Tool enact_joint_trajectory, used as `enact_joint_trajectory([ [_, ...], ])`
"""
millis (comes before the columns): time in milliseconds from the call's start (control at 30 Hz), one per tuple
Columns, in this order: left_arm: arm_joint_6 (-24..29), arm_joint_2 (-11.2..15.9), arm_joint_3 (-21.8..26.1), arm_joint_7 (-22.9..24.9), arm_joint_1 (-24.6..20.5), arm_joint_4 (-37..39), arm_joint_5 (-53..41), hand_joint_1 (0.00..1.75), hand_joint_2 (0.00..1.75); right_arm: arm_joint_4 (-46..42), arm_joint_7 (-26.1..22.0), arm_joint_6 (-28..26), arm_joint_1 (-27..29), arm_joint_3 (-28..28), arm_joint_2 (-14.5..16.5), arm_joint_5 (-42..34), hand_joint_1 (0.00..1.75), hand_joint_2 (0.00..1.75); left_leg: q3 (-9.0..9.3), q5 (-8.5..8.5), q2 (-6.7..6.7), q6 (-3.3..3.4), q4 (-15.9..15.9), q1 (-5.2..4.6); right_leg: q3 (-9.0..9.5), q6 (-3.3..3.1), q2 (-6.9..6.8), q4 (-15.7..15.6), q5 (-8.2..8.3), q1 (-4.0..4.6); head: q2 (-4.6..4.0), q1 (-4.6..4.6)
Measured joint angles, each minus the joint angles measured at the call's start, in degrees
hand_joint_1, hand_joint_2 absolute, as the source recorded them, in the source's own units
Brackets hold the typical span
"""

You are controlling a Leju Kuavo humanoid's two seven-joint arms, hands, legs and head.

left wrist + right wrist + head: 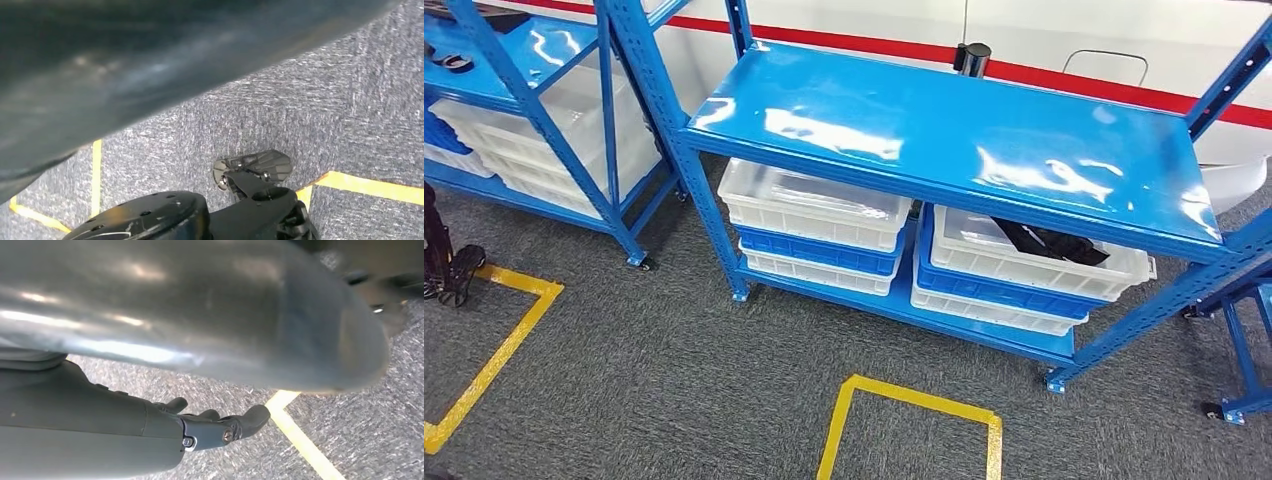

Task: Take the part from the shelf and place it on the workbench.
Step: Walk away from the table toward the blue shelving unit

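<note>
Head view first: a blue shelf [944,140] stands on grey carpet, its top board bare and glossy. Under that board sit stacked white and blue bins; the black part [1049,241] lies in the top white bin [1034,262] on the shelf's right side (partly hidden by the board). Left wrist view looks at carpet and yellow tape [365,185]. Right wrist view shows the right hand [215,427] over carpet, fingers loosely apart, holding nothing.
</note>
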Motion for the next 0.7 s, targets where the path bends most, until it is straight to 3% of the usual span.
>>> enact_joint_trajectory([
  [33,0.01,0.04,0.01,0.01,0.0,-0.01,0.0,0.0,0.0,0.0,0.0,-0.01,-0.15,0.0,0.03,0.03,0.0,0.0,0.29,-0.26,0.62,-0.39,-0.03,-0.16,0.99,-0.34,-0.86,-1.6,0.49,0.15,0.0,-0.11],
  [67,0.01,0.08,0.01,0.03,-0.03,-0.01,0.0,0.0,0.0,0.0,0.0,-0.01,-0.25,0.0,0.06,0.04,0.0,0.0,0.64,-0.47,1.26,-0.79,-0.17,-0.24,1.19,-0.84,-0.86,-2.01,0.68,0.38,0.0,-0.18],
  [133,0.02,0.08,0.01,0.04,-0.25,-0.01,0.0,0.0,0.0,0.0,0.0,-0.02,-0.19,0.0,0.01,0.05,0.0,0.0,1.43,-0.84,1.96,-1.58,-0.4,0.12,1.35,-1.77,0.73,-2.27,0.94,0.34,0.0,-0.39],
  [200,0.02,0.03,0.01,0.02,-0.42,-0.01,0.0,0.0,0.0,0.0,0.02,-0.03,-0.09,-0.01,-0.1,0.06,0.0,0.0,0.79,-2.53,-0.39,-2.16,1.79,0.51,1.81,-2.6,2.14,-2.65,1.02,-0.1,0.0,-0.63],
  [267,0.02,0.02,0.01,0.01,-0.41,0.01,0.0,0.0,0.0,-0.01,0.04,-0.04,-0.1,-0.02,-0.17,0.07,0.0,0.0,-1.51,-5.34,-3.56,-2.28,6.74,0.67,2.01,-3.33,3.12,-2.75,0.98,-0.21,0.0,-0.91],
  [333,0.02,0.02,0.01,0.01,-0.38,0.01,0.0,0.0,0.0,-0.02,0.04,-0.04,-0.16,-0.02,-0.18,0.07,0.0,0.0,-2.84,-6.75,-4.32,-2.29,9.49,0.67,2.01,-3.62,3.48,-2.75,0.97,-0.11,0.0,-0.97],
  [433,0.02,0.02,0.01,0.01,-0.38,0.01,0.0,0.0,0.0,-0.02,0.04,-0.04,-0.17,-0.02,-0.18,0.07,0.0,0.0,-2.99,-6.88,-4.36,-2.29,9.79,0.67,2.01,-3.63,3.53,-2.75,0.96,-0.1,0.0,-0.96],
  [500,0.02,0.01,0.01,0.01,-0.23,0.02,-0.01,0.0,0.0,-0.01,0.03,-0.04,-0.19,-0.02,-0.11,0.08,0.0,0.0,-5.1,-8.06,-4.69,-2.33,13.64,0.7,2.05,-3.67,4.58,-2.73,0.93,0.05,0.0,-0.95],
  [533,0.02,0.0,0.02,0.01,-0.14,0.02,-0.01,0.0,0.0,0.0,0.03,-0.04,-0.15,-0.02,-0.11,0.09,0.0,0.0,-5.67,-7.27,-4.92,-2.37,14.07,0.8,2.17,-3.66,5.71,-2.7,0.91,0.09,0.0,-0.95],
  [567,0.03,-0.03,0.02,0.0,-0.06,0.04,-0.02,0.0,0.0,0.0,0.03,-0.04,-0.17,-0.02,-0.14,0.09,0.0,0.0,-5.08,-5.5,-6.31,-2.47,11.63,1.11,2.18,-3.42,7.4,-2.46,0.78,0.23,0.0,-0.95],
  [633,0.11,-0.05,0.02,-0.09,-0.11,0.06,-0.02,0.0,0.0,0.0,0.02,-0.04,-0.01,-0.02,-0.24,0.17,0.0,0.0,-2.03,-0.89,-8.12,-2.07,3.39,1.22,1.73,-2.28,10.5,-2.43,0.84,0.12,0.0,-1.0],
  [667,0.16,-0.05,0.02,-0.16,-0.16,0.05,-0.02,0.0,0.0,0.0,0.01,-0.04,0.1,-0.02,-0.26,0.22,0.0,0.0,-0.78,0.22,-8.71,-1.6,0.55,1.25,1.32,-1.65,11.22,-2.31,0.86,0.02,0.0,-1.01],
  [700,0.21,-0.04,0.03,-0.23,-0.22,0.04,-0.02,0.0,0.0,0.01,0.0,-0.04,0.29,-0.02,-0.26,0.27,0.0,0.0,-0.63,0.4,-7.99,-0.94,0.4,1.03,0.8,-1.3,10.52,-1.99,0.74,-0.1,0.0,-1.01],
])
